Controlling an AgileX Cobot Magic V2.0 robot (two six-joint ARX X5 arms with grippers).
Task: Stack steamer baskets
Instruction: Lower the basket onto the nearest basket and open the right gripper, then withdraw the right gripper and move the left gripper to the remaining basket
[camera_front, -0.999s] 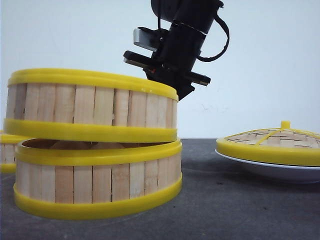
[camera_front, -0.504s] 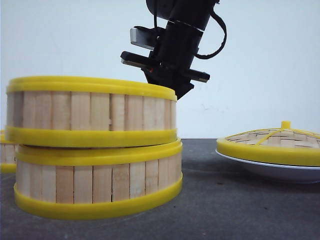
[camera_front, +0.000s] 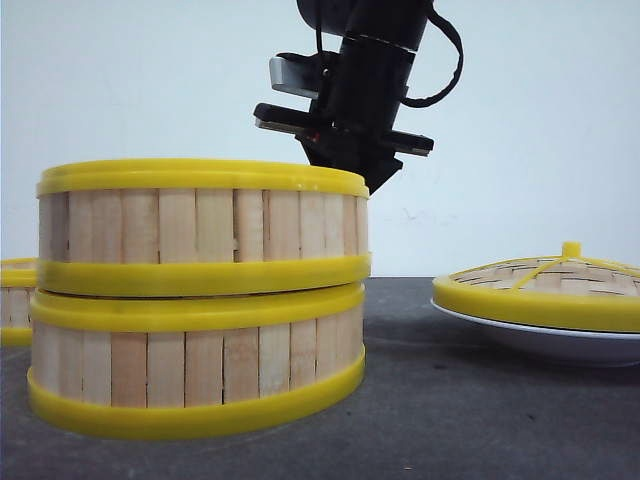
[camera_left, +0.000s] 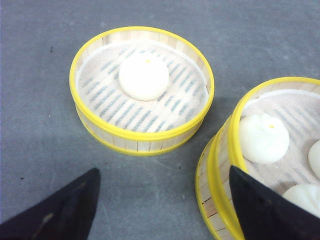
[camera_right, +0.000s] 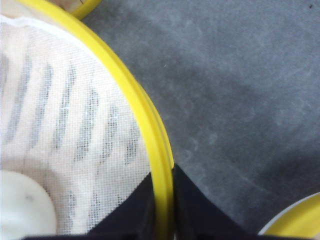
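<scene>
Two steamer baskets are stacked at the left. The top basket sits level on the lower basket, slightly offset to the right. My right gripper reaches down behind the top basket's right side. In the right wrist view it is shut on that basket's yellow rim, one finger inside and one outside. A third steamer basket with one white bun stands alone on the table, its edge showing at the far left. My left gripper hangs open above the table between this basket and the stack, holding nothing.
A woven domed lid with a yellow rim and knob rests on a white plate at the right. White buns lie on cloth liners inside the top basket. The table surface is dark grey.
The top basket, tilted and raised on its left a second ago, has come down level onto the lower basket and shifted slightly right. The right gripper has kept its hold on the rim.
</scene>
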